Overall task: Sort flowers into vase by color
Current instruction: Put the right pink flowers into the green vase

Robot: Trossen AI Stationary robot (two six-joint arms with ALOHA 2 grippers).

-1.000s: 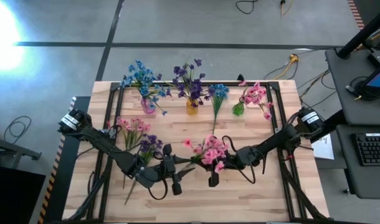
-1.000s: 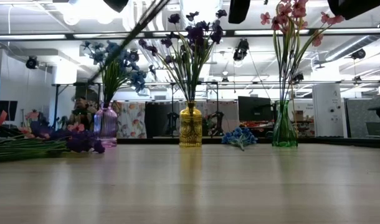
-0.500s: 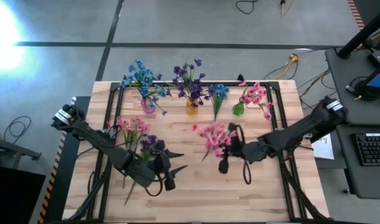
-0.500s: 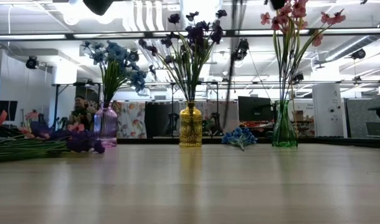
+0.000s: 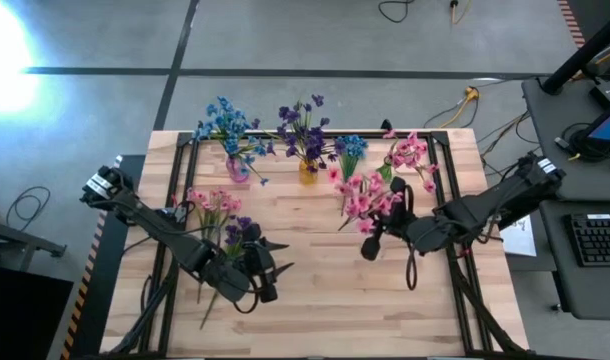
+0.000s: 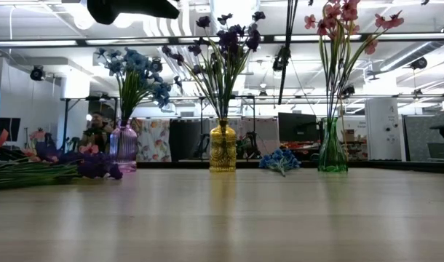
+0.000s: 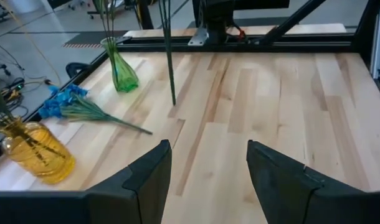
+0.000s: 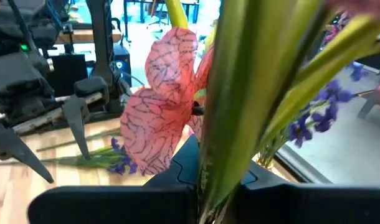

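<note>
The right gripper (image 5: pixel 373 243), fingers clamped, holds the pink sprig (image 5: pixel 363 192) blossoms toward the vases; left fingers (image 7: pixel 146 180) spread, empty.

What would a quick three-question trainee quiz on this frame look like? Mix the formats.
1. True or false: the right gripper is shut on a pink sprig, held above the table.
2. Which vase holds the purple flowers? A) clear pink vase B) yellow vase C) green one
3. Fill in: the loose blue sprig lies on the table between the yellow vase and the ___ vase.

Key: 1 true. 2 B. 3 green; the green vase stands at the back right with pink flowers in it.
</note>
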